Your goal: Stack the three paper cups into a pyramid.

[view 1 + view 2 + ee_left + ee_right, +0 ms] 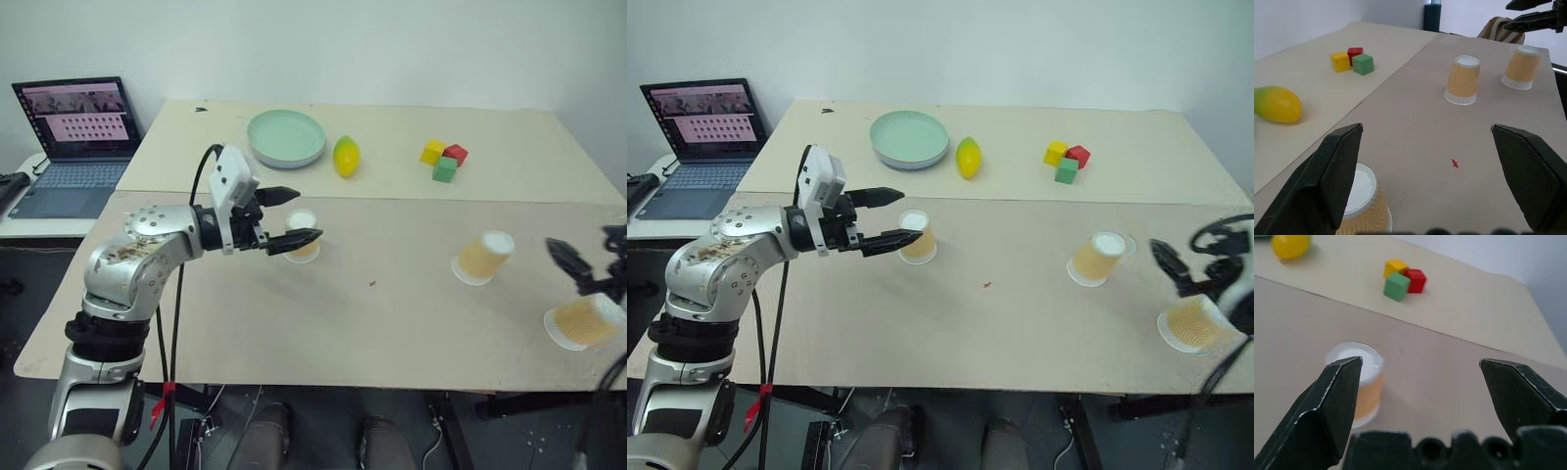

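Both grippers are standing with their black fingers spread wide and holding nothing. From the left eye view, the left gripper (292, 216) is hovering level over the tan table (392, 323), its fingertips flanking the first tan-orange paper cup with the white rim (303, 236), which is sitting upside down on the table well nearer the robot than the yellow-green lemon (346, 156). The second tan-orange paper cup (483, 257) is sitting inverted to the right of the lemon and nearer the robot, and the third tan-orange paper cup (584, 321) is resting still farther right of the lemon, at the table's near right edge, just beneath the right gripper (586, 269). A pale green round plate (286, 138) is lying just left of the lemon, and a cluster of yellow, red and green cubes (444, 159) is sitting to the lemon's right. An open laptop (73, 147) is standing far left of the lemon. From the left wrist view, the left gripper's fingers (1327, 171) are spreading apart, one of them partly covering the nearest cup, with the other two cups beyond. From the right wrist view, the right gripper's fingers (1334, 401) are gaping open, one inverted cup showing behind a fingertip, nearer than the lemon.
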Motion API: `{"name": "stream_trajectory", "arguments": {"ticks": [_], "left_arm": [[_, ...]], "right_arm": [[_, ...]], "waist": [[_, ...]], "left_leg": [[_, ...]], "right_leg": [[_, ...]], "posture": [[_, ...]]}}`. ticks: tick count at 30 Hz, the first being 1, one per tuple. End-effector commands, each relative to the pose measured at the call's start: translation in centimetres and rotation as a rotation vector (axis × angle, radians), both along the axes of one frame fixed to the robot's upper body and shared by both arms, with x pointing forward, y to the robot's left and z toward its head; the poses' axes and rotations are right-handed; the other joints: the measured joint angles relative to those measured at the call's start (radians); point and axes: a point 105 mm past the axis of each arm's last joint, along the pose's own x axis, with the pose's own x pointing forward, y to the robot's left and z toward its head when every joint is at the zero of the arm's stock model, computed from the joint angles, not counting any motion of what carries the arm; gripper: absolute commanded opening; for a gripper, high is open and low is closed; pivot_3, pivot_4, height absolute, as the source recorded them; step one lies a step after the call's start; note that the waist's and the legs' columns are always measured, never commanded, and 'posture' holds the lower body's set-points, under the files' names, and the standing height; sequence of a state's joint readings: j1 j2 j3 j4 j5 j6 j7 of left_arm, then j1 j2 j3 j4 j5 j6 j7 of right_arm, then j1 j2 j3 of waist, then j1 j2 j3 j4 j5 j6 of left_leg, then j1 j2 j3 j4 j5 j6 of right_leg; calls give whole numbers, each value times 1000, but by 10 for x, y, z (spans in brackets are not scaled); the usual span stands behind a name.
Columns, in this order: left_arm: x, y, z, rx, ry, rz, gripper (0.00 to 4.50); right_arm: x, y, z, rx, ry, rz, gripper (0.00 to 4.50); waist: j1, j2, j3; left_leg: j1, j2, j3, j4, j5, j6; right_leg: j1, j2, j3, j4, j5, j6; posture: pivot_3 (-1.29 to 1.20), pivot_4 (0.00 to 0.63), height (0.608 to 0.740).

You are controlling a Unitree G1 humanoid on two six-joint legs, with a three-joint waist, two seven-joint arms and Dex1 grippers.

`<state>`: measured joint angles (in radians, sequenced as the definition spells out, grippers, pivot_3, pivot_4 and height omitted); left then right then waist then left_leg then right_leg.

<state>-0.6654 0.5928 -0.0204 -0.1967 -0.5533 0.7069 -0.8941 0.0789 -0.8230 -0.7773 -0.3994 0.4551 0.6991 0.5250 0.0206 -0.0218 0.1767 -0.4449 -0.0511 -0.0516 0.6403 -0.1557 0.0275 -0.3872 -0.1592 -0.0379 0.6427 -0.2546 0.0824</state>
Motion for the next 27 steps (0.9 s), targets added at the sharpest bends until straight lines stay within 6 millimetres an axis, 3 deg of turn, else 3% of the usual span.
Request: {"name": "stream_trajectory", "arguments": {"ticks": [1, 5, 12, 27], "left_arm": [[-1, -8, 11, -17, -36, -50, 4483], [1, -12, 10, -19, -30, -73, 4483], [1, -19, 10, -27, -15, -113, 4483], [2, -23, 11, -23, -15, -135, 4483]], "right_arm": [[-19, -11, 19, -17, -85, -36, 4500], [-34, -21, 11, 27, -89, -74, 4500], [-51, -4, -18, 150, -61, 1, 4500], [-80, -18, -62, 266, -47, -102, 4500]], "waist": [[-5, 0, 0], [-10, 0, 0], [-9, 1, 0], [-10, 2, -1]], "left_leg": [[0, 0, 0, 0, 0, 0], [1, 0, 0, 0, 0, 0], [1, 3, 0, 0, 0, 0], [2, 2, 0, 0, 0, 0]], "right_leg": [[0, 0, 0, 0, 0, 1], [1, 0, 0, 0, -1, 1], [0, 0, 1, 1, -1, 2], [0, 0, 2, 0, -2, 3]], "posture": [[0, 150, 740], [0, 150, 740], [0, 150, 740], [0, 150, 740]]}}
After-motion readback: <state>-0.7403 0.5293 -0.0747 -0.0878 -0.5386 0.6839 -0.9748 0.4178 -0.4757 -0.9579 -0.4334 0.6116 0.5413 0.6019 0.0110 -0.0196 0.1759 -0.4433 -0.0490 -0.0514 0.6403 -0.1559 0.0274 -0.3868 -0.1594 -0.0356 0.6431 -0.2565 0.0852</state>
